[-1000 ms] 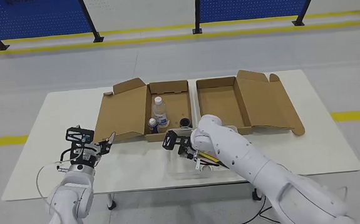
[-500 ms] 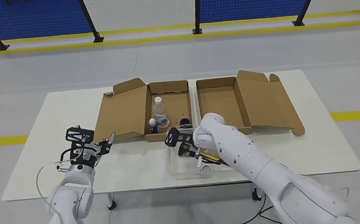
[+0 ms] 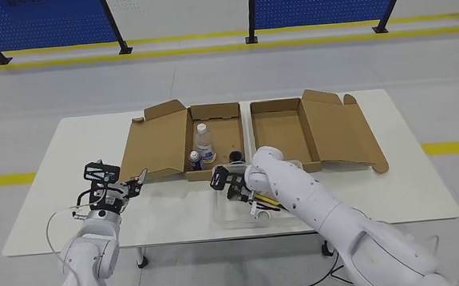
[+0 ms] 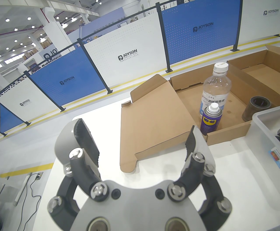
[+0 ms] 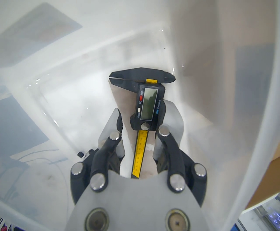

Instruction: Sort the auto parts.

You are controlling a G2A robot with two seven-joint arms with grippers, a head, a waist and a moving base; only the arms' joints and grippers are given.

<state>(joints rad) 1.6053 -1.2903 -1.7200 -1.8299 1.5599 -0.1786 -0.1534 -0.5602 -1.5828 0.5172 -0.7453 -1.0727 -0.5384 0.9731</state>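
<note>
The white table (image 3: 171,219) carries everything, and the clear plastic bin (image 3: 223,220) at its near edge is the thing to reckon from. Just beyond the bin lie two opened cardboard boxes. The left box (image 3: 225,131) holds an upright clear bottle (image 4: 215,91), a blue spray can (image 4: 211,119) and a dark cylindrical bushing (image 4: 259,109), all along the side nearest the bin. The right box (image 3: 281,135) has a bare floor. The left gripper (image 4: 136,126) hangs over the table well to the left of the bin, spread wide and holding nothing. The right gripper (image 5: 142,119) is down inside the bin, part open around the display head of the digital caliper (image 5: 149,105). The caliper's yellow beam runs back between the fingers toward the palm, and its dark measuring tips point sideways along the bin's floor, close to one wall. The step in hand looks to be grasping the caliper to carry it out of the bin to a box. Once gripped, it should rise straight up until the tips clear the rim, because a sideways drift could catch them on that wall. The grip would sit on the sliding head, so the beam may shift; a level wrist and an unhurried carry would guard against that. The bare right box seems the likelier home, though that is only a guess. The caliper should be lowered to the cardboard before the grip is let go.
</note>
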